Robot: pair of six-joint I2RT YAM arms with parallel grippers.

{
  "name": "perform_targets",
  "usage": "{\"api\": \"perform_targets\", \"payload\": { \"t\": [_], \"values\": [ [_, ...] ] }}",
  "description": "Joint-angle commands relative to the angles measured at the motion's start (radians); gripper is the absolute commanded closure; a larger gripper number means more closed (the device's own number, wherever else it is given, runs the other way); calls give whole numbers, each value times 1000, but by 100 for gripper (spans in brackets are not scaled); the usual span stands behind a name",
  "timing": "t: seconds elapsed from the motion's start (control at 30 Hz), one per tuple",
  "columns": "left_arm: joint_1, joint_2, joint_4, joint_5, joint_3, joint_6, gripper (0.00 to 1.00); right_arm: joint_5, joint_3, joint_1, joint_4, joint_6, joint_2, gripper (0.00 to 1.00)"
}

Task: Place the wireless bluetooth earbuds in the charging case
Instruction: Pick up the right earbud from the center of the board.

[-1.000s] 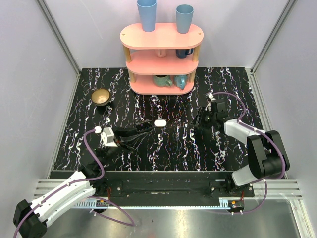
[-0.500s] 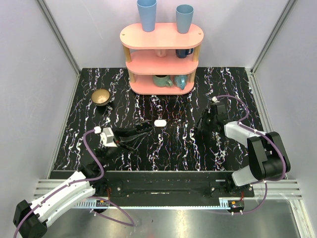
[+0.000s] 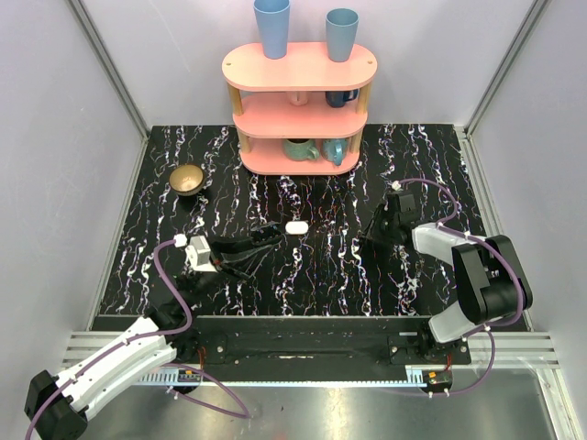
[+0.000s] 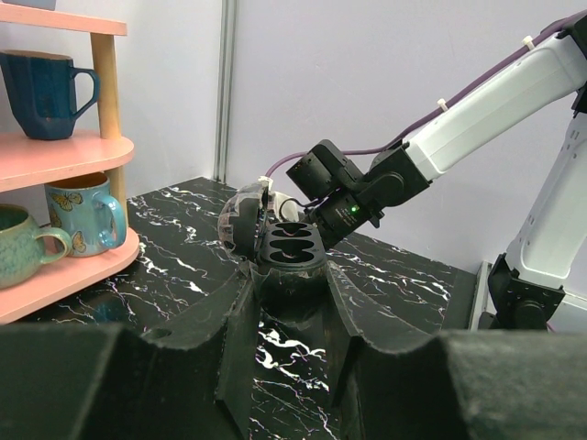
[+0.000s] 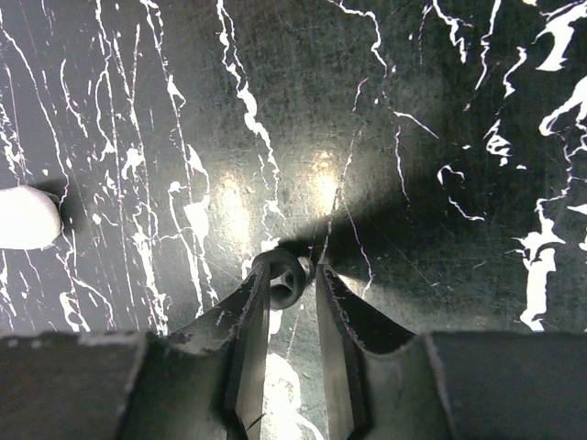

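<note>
My left gripper (image 4: 292, 277) is shut on the charging case (image 4: 292, 246), which stands open with two empty dark sockets facing up and its pale lid (image 4: 240, 220) tipped back to the left. From above the case (image 3: 295, 226) shows as a dark shape at the left gripper (image 3: 275, 235) tips. My right gripper (image 5: 292, 275) points down at the marble table (image 5: 440, 110). Its fingers pinch a small round earbud (image 5: 282, 277), grey in shadow and still resting on the table. A second white rounded earbud (image 5: 23, 218) lies at the left edge. From above, the right gripper (image 3: 376, 231) sits right of the case.
A pink three-tier shelf (image 3: 298, 101) stands at the back with two blue cups (image 3: 272, 26) on top and mugs (image 4: 83, 211) on its lower tiers. A brown bowl (image 3: 187, 179) sits at the back left. The right arm (image 4: 477, 101) reaches in to the right of the case.
The right gripper's fingers have drawn in around the earbud and its wrist has shifted slightly. The left gripper and the case have stayed put.
</note>
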Motion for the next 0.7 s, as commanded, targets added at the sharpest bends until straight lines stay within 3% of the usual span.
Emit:
{"api": "perform_targets", "payload": {
  "t": [0.0, 0.27, 0.67],
  "values": [
    [-1, -9, 41, -24, 3, 3, 100, -20, 13, 8, 19, 8, 26, 69],
    [-1, -12, 38, -22, 3, 1, 100, -50, 10, 8, 21, 11, 33, 71],
    [-1, -15, 32, -25, 3, 1, 100, -131, 22, 8, 62, -25, 29, 89]
  ]
}}
